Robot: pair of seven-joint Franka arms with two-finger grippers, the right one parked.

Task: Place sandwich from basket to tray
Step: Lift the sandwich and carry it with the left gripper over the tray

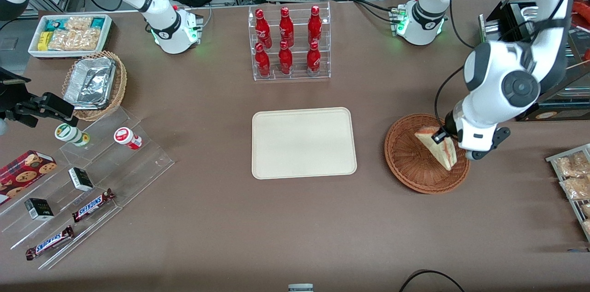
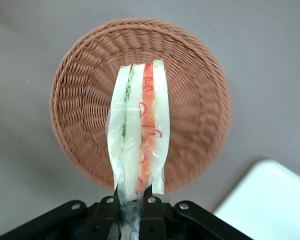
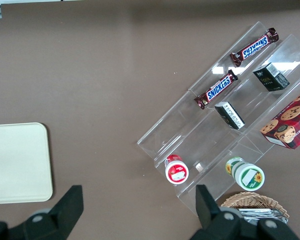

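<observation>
The sandwich (image 1: 438,147) is a pale bread wedge with a red-orange and green filling stripe. It hangs above the round reddish-brown wicker basket (image 1: 408,158), held by my left gripper (image 1: 446,137). In the left wrist view the gripper (image 2: 131,207) is shut on the sandwich (image 2: 140,135), with the basket (image 2: 195,100) below it. The cream-beige tray (image 1: 303,142) lies flat at the table's middle, beside the basket toward the parked arm's end. Its corner shows in the left wrist view (image 2: 270,200).
A clear rack of red bottles (image 1: 289,43) stands farther from the front camera than the tray. A clear stepped stand with snack bars and jars (image 1: 83,181), a tan basket with foil trays (image 1: 94,84) and a white snack bin (image 1: 69,34) lie toward the parked arm's end.
</observation>
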